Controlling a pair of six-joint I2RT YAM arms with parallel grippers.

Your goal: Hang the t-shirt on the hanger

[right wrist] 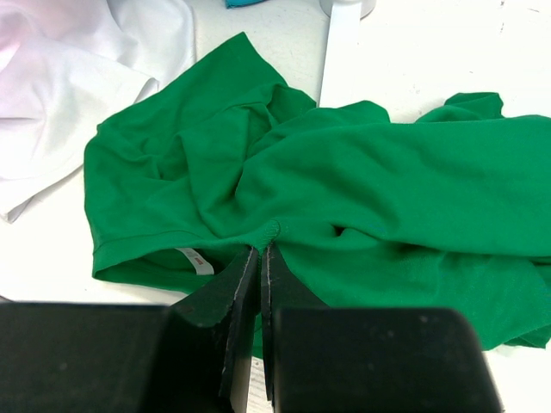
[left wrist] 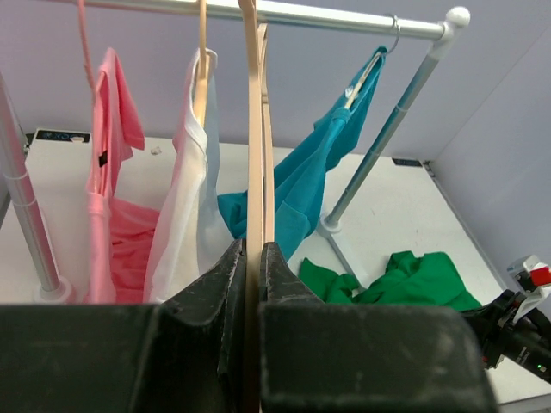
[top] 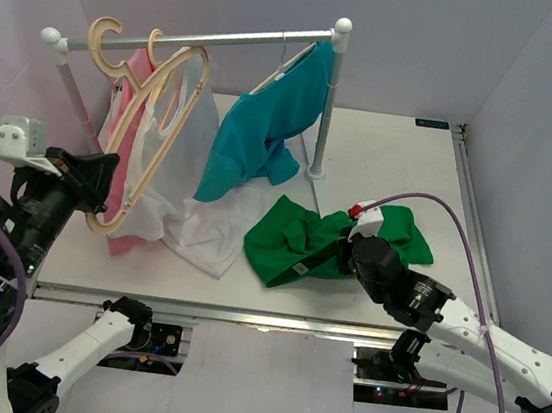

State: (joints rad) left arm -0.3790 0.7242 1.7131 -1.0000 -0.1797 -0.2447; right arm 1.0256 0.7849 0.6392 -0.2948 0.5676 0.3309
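Top external: limp, light t-shirt point(top: 287, 243) at five o'clock, collar pinched in right gripper point(top: 347, 258); left gripper point(top: 98, 182) clamps hanger point(left wrist: 253, 129), nine o'clock

Soft matt green cloth t-shirt point(right wrist: 387, 189), smooth pale wood-look hanger point(left wrist: 254, 129), glossy metal rail point(top: 206, 37), smooth white table point(top: 402, 162).

Nothing is legible; the small white tag point(right wrist: 195, 261) on the bright green cloth t-shirt point(right wrist: 370, 185) carries print too tiny to read.
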